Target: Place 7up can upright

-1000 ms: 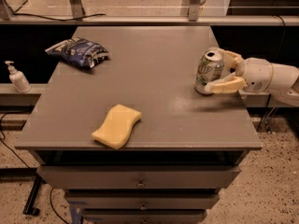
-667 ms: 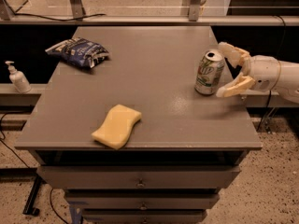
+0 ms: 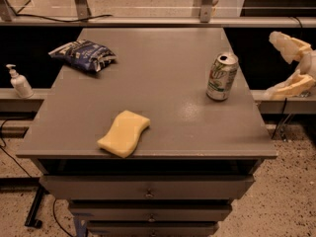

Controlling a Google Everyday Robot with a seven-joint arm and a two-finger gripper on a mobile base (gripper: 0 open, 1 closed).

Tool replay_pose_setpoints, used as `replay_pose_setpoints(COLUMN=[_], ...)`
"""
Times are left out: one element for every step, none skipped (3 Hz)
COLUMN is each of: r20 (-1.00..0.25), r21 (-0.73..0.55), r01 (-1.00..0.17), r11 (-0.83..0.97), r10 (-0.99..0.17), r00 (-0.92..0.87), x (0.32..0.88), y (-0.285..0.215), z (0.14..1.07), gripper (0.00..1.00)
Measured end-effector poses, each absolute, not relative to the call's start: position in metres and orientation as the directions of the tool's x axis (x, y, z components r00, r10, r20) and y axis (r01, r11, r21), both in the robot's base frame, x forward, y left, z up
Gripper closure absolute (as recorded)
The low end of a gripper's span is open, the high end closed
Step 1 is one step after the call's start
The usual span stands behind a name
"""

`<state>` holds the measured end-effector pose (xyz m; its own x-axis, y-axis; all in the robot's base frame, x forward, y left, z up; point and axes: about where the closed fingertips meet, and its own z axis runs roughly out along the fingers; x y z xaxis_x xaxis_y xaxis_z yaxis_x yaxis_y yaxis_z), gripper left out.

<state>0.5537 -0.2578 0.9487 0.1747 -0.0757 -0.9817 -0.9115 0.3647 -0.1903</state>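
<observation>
7up can point(image 3: 221, 77) upright; hand point(image 3: 273, 65) spread, off table point(image 3: 163, 73).

Glossy metal 7up can point(image 3: 221, 77), matt plastic gripper point(image 3: 270, 65) right of it.

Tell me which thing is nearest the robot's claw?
The upright 7up can; the gripper hangs right of the table. Sponge and chip bag lie farther left.
</observation>
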Motion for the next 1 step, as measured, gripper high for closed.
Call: replay_pose_setpoints(r20=[-0.982], r21=[-0.19], r01=[-0.912], r11=[0.365], r10=[-0.076], r00=[0.175], x=[0.5537], y=[-0.2577], z=[0.9487], gripper=[0.0])
